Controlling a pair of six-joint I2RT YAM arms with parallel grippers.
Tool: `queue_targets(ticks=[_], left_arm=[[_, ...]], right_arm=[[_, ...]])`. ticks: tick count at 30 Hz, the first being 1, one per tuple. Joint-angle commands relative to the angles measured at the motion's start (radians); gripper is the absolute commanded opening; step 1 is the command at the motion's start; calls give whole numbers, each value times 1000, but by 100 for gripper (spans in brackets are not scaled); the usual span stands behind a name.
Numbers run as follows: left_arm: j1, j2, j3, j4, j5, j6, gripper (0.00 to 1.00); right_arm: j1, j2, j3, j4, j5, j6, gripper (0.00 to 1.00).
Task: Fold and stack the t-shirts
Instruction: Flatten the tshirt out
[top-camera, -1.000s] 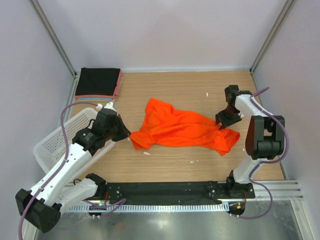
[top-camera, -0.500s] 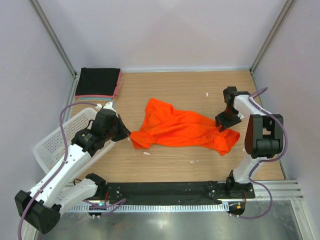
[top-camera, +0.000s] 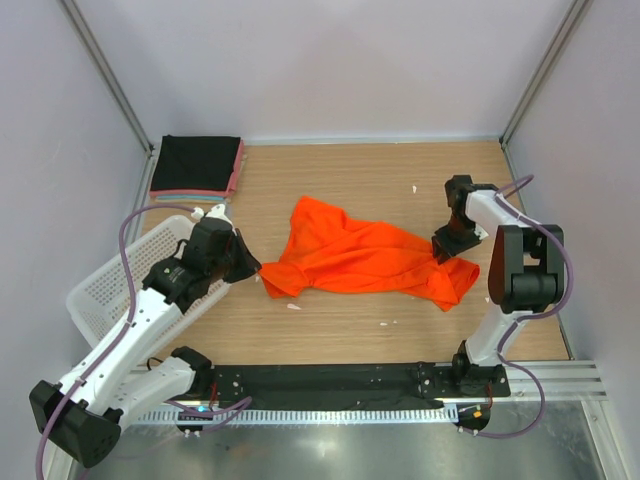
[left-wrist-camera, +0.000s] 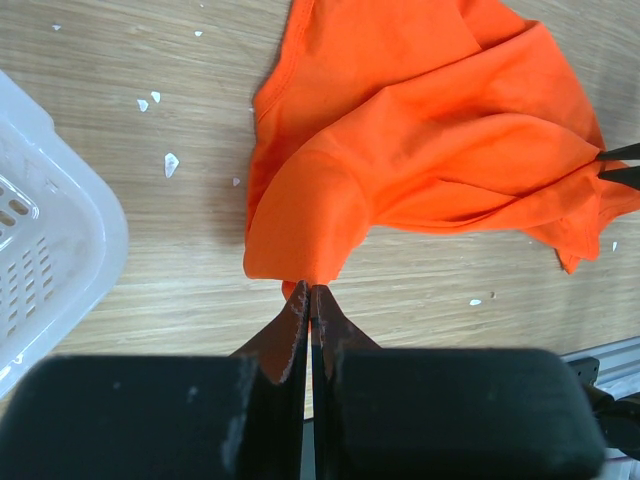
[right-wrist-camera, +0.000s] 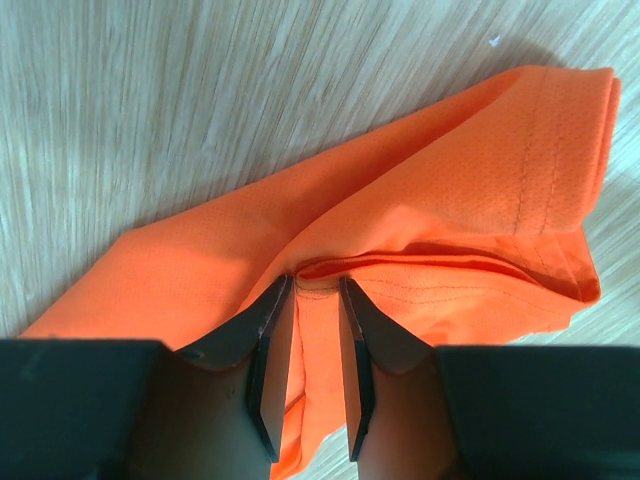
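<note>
Orange-red t-shirt (top-camera: 365, 258) lies crumpled, not folded, mid-table (top-camera: 380, 185), stretched roughly left to right between the two arms. Cloth is bunched with several ridges, and one sleeve points to the far side.

Left gripper (top-camera: 250, 268) is raised at the shirt's left end. In the left wrist view (left-wrist-camera: 307, 292) its jaws are pressed together on the very edge of a rounded flap of the shirt (left-wrist-camera: 420, 130), with only a thin line between them.

Right gripper (top-camera: 443, 250) is at the shirt's right end. In the right wrist view (right-wrist-camera: 308, 285) its jaws are closing on a ridge of cloth (right-wrist-camera: 420, 250), with orange fabric filling the gap between them. A stitched hem shows just right of the jaws.

Folded stack (top-camera: 197, 166) sits in the far left corner of the table, well apart from the orange shirt: black on top, with pink and teal edges showing beneath.

White mesh basket (top-camera: 100, 295) sits at the left edge, partly under the left arm, and its corner shows in the left wrist view (left-wrist-camera: 45, 230). Small white flecks (left-wrist-camera: 170, 163) are scattered on the wood beside the shirt.
</note>
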Motion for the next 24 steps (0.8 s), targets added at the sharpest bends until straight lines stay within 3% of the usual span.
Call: queue_targets(ticks=[1,6,7,8,13,16,19,24], left_arm=[[7,-16,6,27,-18,20,0],[7,-16,4,29,-17,15,0],[7,-16,6,32,-14,15,0],[7,-14,6,33,-14,15,0],[7,-7,10,72,-12,6,0],[7,26,90,64,-39,15,0],[7,76,223,46,-108,63,0],[7,168,589,-11,-181,173,0]], right_arm=[[4,10,0,14,27,3,31],[4,14,-3,20,30,1,29],[4,7,-6,27,34,-5,10],[2,7,-6,27,40,-6,1],[2,-53,28,10,108,-62,1],[2,-139,105,-18,146,-149,1],[2,-242,238,-59,188,-233,1],[-1,-385,567,-131,191,-336,1]])
